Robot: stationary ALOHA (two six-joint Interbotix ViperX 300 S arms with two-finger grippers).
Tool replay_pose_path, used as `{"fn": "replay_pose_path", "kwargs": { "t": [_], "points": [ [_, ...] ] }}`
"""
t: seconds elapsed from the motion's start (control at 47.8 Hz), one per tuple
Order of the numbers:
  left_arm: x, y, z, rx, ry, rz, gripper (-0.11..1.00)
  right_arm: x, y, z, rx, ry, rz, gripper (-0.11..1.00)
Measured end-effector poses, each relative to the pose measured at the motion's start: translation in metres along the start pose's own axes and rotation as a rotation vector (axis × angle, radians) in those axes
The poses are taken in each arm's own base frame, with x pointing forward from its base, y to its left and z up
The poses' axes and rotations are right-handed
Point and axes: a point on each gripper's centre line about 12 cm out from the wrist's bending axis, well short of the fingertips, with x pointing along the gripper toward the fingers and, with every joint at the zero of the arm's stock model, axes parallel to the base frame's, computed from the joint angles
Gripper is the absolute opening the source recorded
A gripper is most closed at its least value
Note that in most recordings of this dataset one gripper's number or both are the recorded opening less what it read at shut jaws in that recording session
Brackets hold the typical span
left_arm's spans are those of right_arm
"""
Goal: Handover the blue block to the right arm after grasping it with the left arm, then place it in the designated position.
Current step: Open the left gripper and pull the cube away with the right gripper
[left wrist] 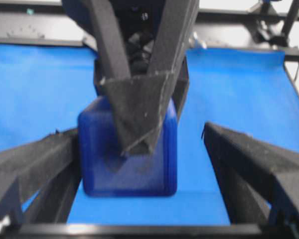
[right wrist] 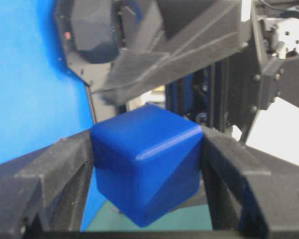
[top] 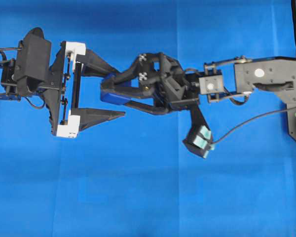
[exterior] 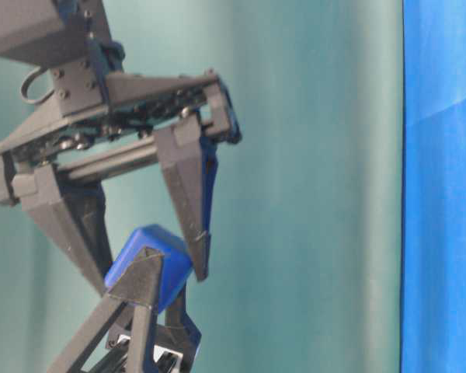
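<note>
Mid-air above the blue worktop (top: 138, 197): blue block (right wrist: 147, 164) pinched between right gripper (top: 113, 94) fingers, closed on its sides. Left gripper (top: 116, 89) fingers spread wide, flanking the block, gripping nothing. Best now: hold left still, avoid brushing the block; draw right back with it before carrying to placement.

A bright blue cloth (top: 138, 197) covers the surface, apparently faintly creased.
</note>
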Motion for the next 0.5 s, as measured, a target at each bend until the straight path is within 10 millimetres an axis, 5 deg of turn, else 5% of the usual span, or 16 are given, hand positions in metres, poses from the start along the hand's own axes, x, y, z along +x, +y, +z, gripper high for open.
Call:
{"fn": "replay_pose_path", "kwargs": {
  "t": [0.502],
  "points": [
    [-0.001,-0.001,0.001,0.002,-0.003,-0.002,0.93,-0.077,0.01,0.005,0.0,0.025,0.011,0.47]
  ]
}}
